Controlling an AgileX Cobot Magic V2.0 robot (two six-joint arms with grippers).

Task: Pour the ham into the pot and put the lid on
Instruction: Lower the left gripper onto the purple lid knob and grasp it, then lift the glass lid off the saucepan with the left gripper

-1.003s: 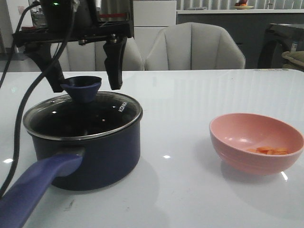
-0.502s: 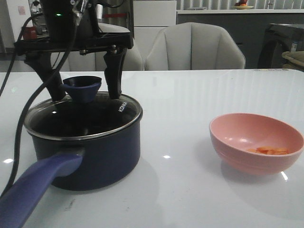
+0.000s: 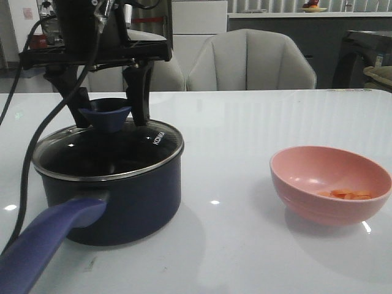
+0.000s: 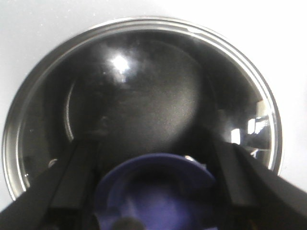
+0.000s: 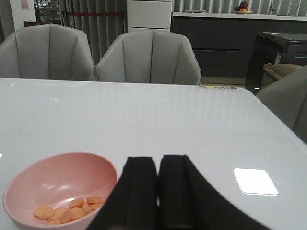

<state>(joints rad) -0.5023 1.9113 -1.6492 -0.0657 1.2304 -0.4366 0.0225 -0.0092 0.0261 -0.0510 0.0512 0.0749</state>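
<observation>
The navy pot (image 3: pixel 131 199) stands at the front left with its long purple-blue handle (image 3: pixel 49 242) pointing toward me. The glass lid (image 3: pixel 141 147) lies on it, also in the left wrist view (image 4: pixel 144 81). My left gripper (image 3: pixel 110 119) reaches down from above, its fingers pressed against both sides of the lid's purple-blue knob (image 3: pixel 105 115), seen close in the left wrist view (image 4: pixel 156 187). The ham (image 3: pixel 346 195) lies in the pink bowl (image 3: pixel 306 196) at the right. My right gripper (image 5: pixel 158 191) is shut and empty, just right of the bowl (image 5: pixel 48 177) and ham (image 5: pixel 67 210).
Grey chairs (image 3: pixel 251 61) stand behind the table's far edge. A black cable (image 3: pixel 24 177) hangs from the left arm past the pot's left side. A bright light patch (image 5: pixel 255 181) lies on the white tabletop.
My left gripper has come down over the lid and its fingers have closed in from wide apart onto the knob. The lid, pot and bowl have not moved.
</observation>
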